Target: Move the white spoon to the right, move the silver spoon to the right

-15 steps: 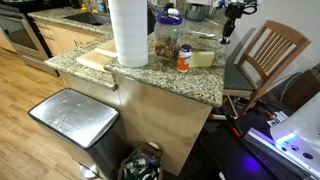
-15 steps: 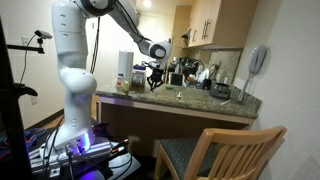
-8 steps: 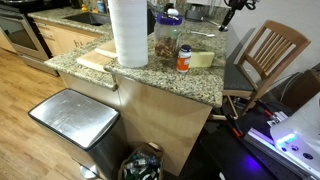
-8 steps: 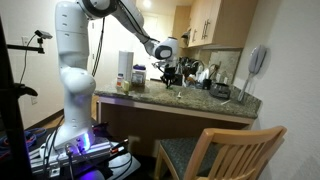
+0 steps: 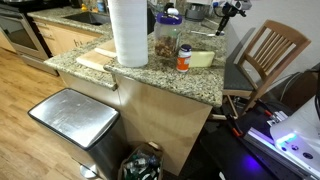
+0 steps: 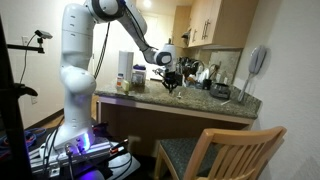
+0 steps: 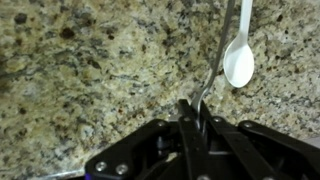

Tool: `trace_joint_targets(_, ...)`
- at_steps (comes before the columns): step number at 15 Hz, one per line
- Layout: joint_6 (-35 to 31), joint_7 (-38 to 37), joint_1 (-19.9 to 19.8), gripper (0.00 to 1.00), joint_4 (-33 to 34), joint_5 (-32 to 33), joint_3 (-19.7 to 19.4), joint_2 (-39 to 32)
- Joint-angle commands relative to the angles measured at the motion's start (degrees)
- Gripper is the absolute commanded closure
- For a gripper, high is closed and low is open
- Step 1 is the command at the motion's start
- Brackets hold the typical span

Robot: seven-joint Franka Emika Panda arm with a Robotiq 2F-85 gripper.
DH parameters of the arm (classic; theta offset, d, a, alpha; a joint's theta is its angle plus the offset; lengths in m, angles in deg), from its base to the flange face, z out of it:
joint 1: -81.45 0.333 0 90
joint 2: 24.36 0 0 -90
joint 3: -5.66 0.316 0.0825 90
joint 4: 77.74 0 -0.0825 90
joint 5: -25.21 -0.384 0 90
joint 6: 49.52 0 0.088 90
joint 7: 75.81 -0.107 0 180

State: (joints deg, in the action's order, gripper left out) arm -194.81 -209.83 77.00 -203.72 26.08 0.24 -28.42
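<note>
In the wrist view my gripper (image 7: pixel 194 112) is shut on the thin handle of the silver spoon (image 7: pixel 218 55), which reaches from the jaws toward the top edge above the granite counter (image 7: pixel 90 70). The white spoon (image 7: pixel 238 62) lies on the counter just right of the silver handle, bowl toward me. In both exterior views the gripper (image 6: pixel 172 82) hangs low over the countertop (image 5: pixel 228 10). A spoon can just be made out there.
A paper towel roll (image 5: pixel 128 30), a jar of nuts (image 5: pixel 167 35) and a small dark-capped bottle (image 5: pixel 184 58) stand on the counter's near end. Appliances and jars (image 6: pixel 200 75) crowd the back. A wooden chair (image 5: pixel 268 52) and a steel bin (image 5: pixel 75 120) stand beside the counter.
The arm has carried the gripper sideways along the counter, rightward in the exterior view that shows the whole robot, with its jaws staying closed.
</note>
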Motion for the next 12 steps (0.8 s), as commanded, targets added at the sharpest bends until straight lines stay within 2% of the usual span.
trace_joint_targets(1, -6.8, -9.2, 2.5, 0.98, 1.4, 10.9, -0.8, -3.4)
trace_joint_targets(4, -7.9, -18.7, 5.2, 0.98, 4.3, 23.3, -2.5, -6.8)
trace_joint_targets(5, -7.1, -19.0, 5.1, 0.98, 5.8, 25.0, -3.0, -7.6)
trace_joint_targets(6, -5.8, -16.5, 8.8, 0.98, 7.8, 24.1, -7.5, -8.9)
trace_joint_targets(8, -5.7, -15.3, 12.1, 0.98, 9.8, 24.2, -11.6, -11.7)
trace_joint_targets(12, -6.4, -15.1, 17.5, 0.98, 9.6, 22.4, -16.2, -14.5)
